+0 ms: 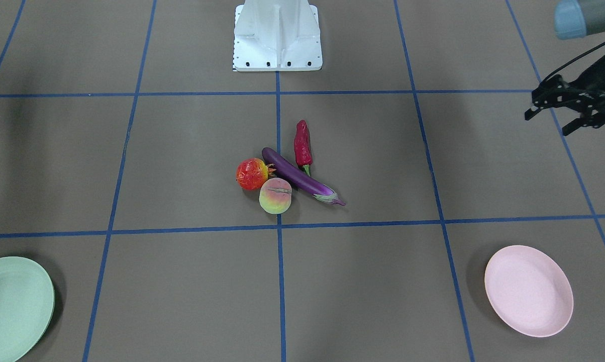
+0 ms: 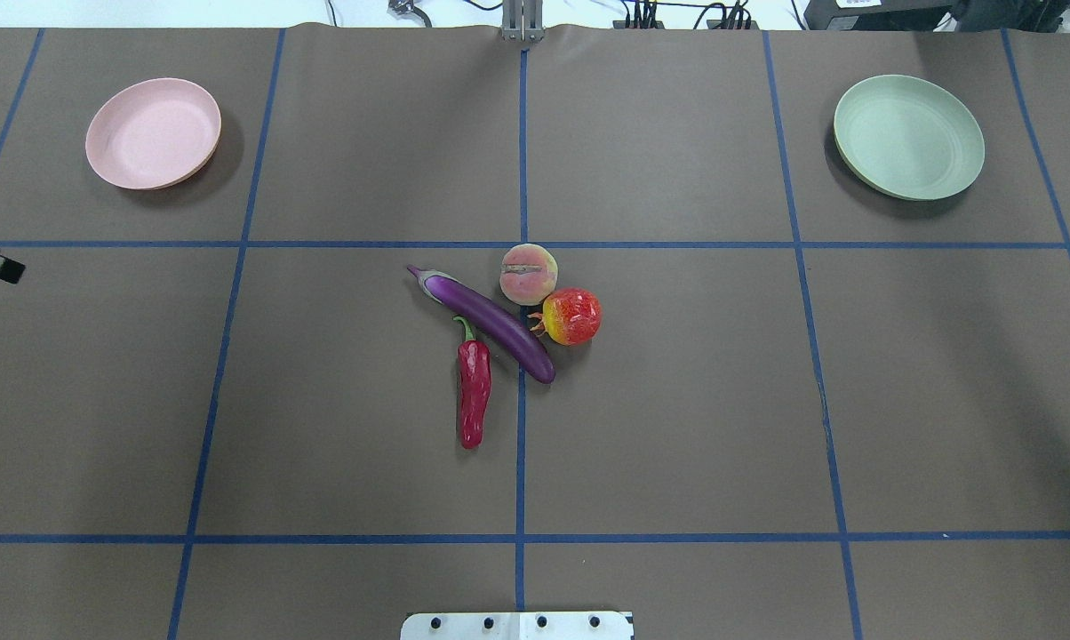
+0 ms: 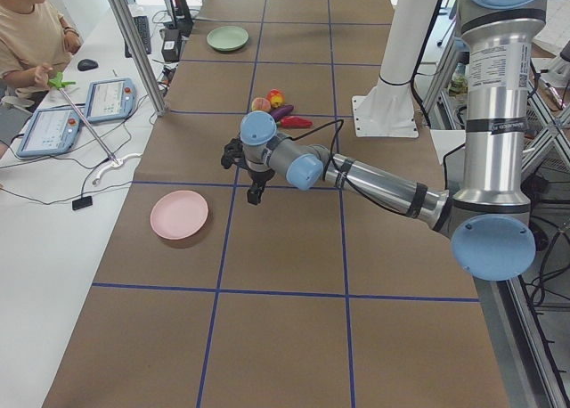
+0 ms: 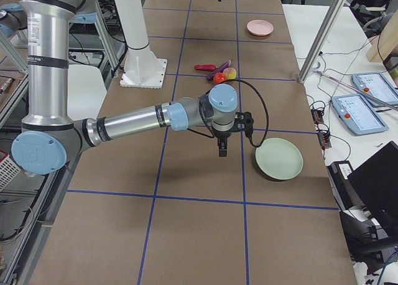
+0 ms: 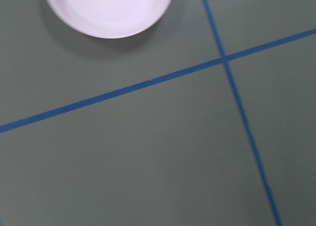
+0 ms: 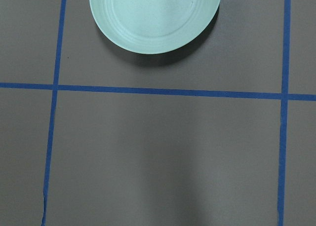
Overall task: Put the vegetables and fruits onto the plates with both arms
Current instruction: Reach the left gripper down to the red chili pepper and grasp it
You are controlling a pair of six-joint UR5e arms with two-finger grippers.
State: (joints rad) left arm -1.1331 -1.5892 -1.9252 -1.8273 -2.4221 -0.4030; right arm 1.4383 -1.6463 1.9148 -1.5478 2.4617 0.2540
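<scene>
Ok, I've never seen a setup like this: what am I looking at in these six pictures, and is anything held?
This is a robot with a left arm and a right arm at a table taped into blue squares. Two pictures look down on the table, one from behind the robot, one facing it. Two are taken from the table's ends, and two come from cameras on the wrists, each showing a plate. In the middle lie an eggplant, a chili pepper, a peach and a pomegranate, bunched together. A pink plate and a green plate sit empty near opposite ends. The left end effector hangs open and empty near the pink plate. The right end effector hovers by the green plate, apparently holding nothing.
</scene>
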